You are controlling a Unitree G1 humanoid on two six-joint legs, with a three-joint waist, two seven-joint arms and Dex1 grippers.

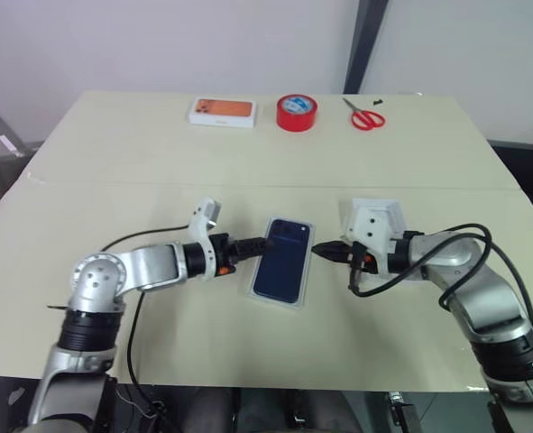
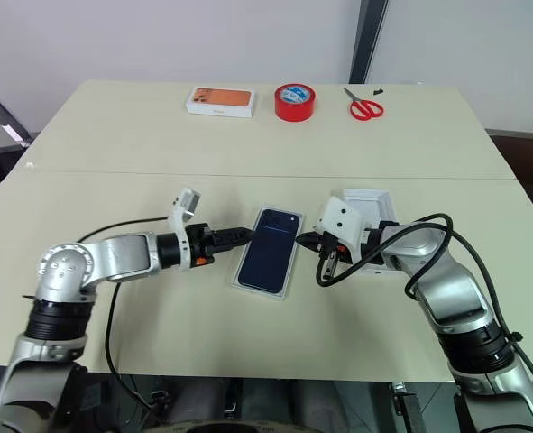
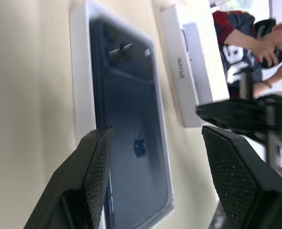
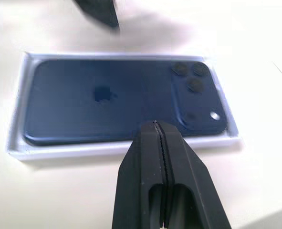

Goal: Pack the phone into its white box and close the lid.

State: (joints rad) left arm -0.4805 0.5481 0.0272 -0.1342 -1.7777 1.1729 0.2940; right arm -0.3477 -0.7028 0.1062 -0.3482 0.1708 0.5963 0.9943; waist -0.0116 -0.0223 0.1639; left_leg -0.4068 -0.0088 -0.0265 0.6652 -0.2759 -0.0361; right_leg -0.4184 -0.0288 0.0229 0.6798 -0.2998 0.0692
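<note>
Left gripper (image 1: 264,244), fingers parted and empty, and right gripper (image 1: 318,250), fingers pressed shut on nothing, flank the phone (image 1: 282,259), which lies back-up inside the white box (image 4: 17,143) on the table (image 1: 158,153). Seating appears done, leaving the closing step; the lid (image 2: 372,203), apparently the white piece just behind the right gripper, must be grasped, squared over the tray and lowered. Farther off lie an orange-pictured box (image 1: 222,111), red tape (image 1: 297,112) and scissors (image 1: 365,115).
</note>
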